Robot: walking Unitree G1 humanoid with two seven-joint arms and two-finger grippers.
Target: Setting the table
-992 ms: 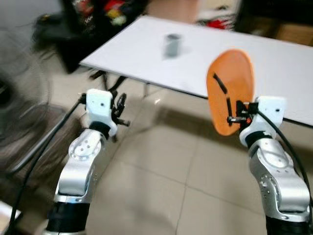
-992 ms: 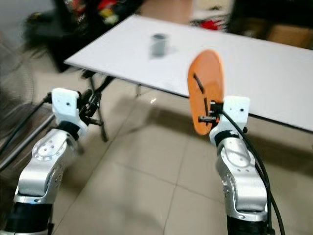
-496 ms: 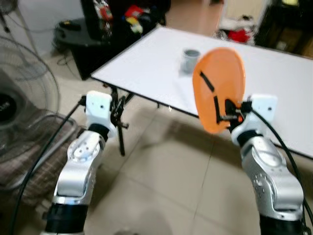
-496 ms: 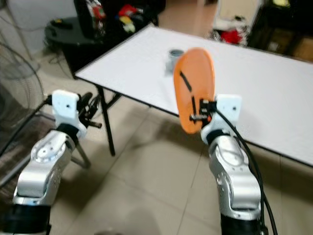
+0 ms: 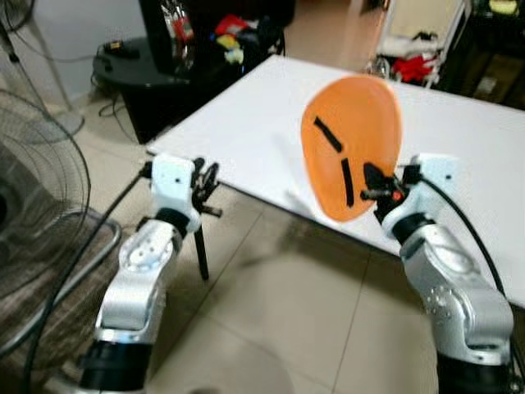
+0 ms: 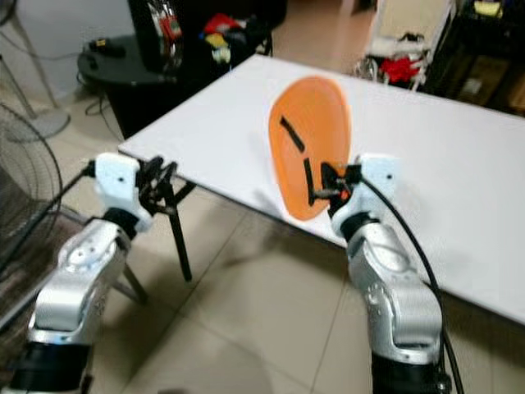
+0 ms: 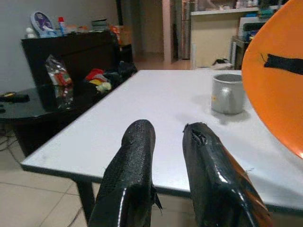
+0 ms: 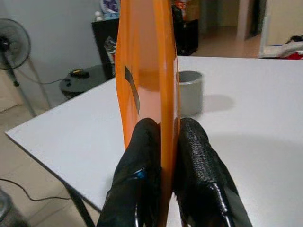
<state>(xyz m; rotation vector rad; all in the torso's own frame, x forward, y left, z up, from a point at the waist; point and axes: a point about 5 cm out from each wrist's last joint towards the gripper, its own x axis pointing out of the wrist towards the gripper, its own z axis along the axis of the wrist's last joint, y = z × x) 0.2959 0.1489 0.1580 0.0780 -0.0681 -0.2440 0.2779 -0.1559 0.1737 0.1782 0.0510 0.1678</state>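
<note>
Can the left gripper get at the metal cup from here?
Probably yes: the left gripper is open and faces the metal cup across bare white table. The orange plate in the right gripper sits off to the side.

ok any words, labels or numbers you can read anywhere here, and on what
None can be read.
Orange plate, held upright in the right end effector: black strips, no lettering.
Grey cup on the white table: no visible print.
Packets and a round item on the dark furniture: printing too small and blurred to read.
Fan near the left end effector: no legible marking.
</note>
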